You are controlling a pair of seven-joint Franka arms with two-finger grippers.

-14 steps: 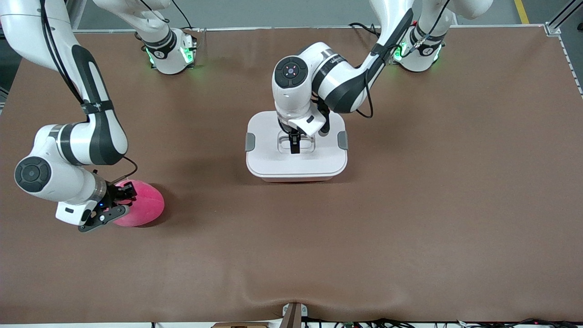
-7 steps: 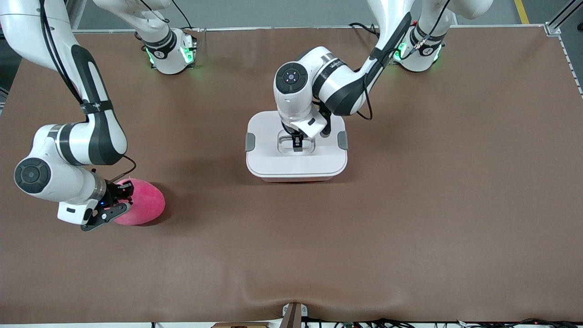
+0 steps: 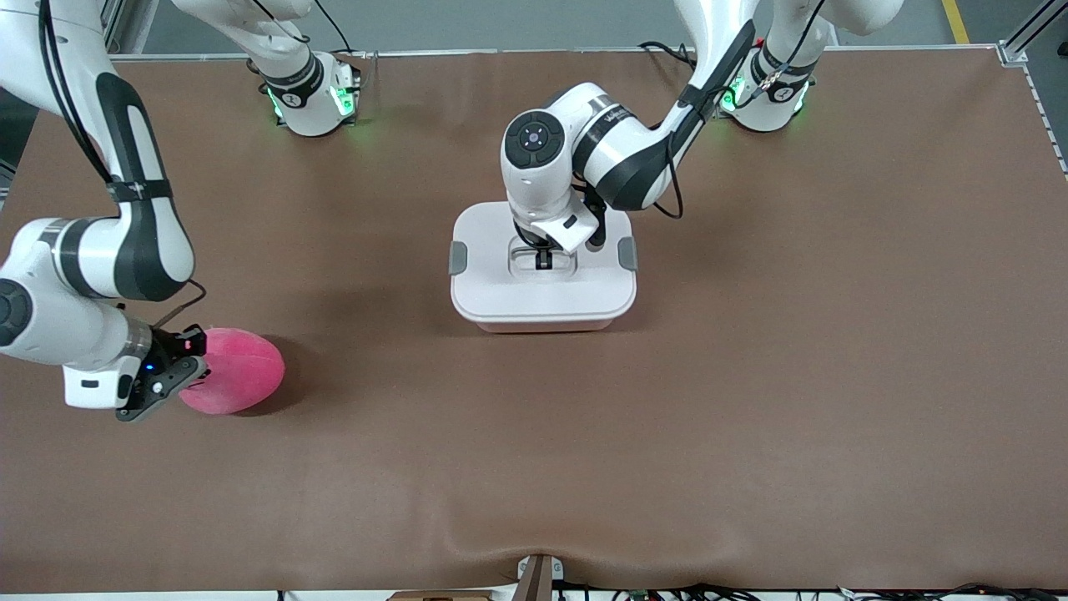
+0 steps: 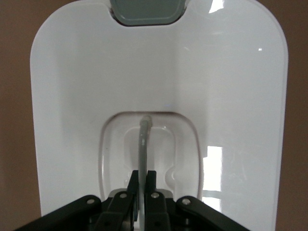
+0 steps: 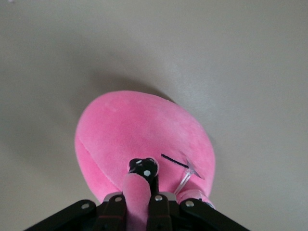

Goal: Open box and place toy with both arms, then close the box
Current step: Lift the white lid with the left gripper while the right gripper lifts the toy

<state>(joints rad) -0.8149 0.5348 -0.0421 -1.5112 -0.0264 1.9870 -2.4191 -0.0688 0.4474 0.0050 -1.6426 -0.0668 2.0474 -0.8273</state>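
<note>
Two tools clenched: left tool (image 4: 142, 188) on white-lidded box's (image 3: 542, 292) grey handle (image 4: 142, 144), right tool (image 5: 139, 190) on round pink toy (image 5: 139, 137).

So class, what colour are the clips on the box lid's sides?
Grey, against the white lid; the side clips show best in the front view.

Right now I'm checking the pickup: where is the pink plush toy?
The pink plush toy sits at the right arm's end of the table, pinched by the right gripper, nearer the front camera than the white-lidded box.
</note>
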